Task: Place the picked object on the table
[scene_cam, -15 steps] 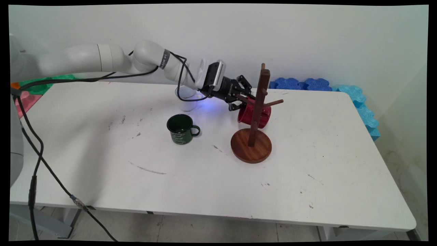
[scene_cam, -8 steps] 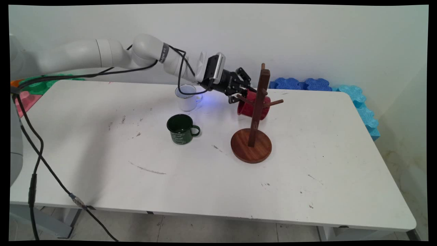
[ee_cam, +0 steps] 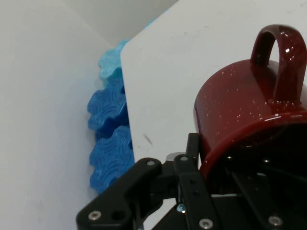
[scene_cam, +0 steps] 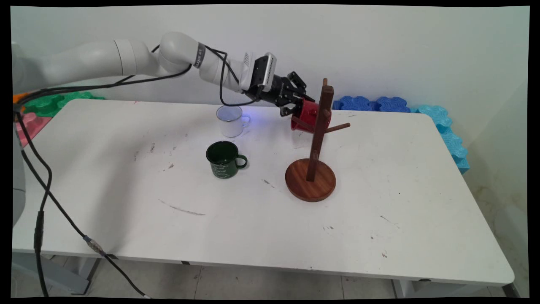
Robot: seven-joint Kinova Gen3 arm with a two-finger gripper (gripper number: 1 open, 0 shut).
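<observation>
The red mug (scene_cam: 307, 114) hung in the air, gripped at its rim by the closed claw (scene_cam: 295, 108), behind the post of the wooden mug tree (scene_cam: 314, 147). Below the claw's wrist, a white mug (scene_cam: 230, 121) and green mug (scene_cam: 223, 159) stood on the table (scene_cam: 379, 202).

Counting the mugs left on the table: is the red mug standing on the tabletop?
No, the red mug is held up off the white table in the gripper, beside the wooden mug tree.
</observation>
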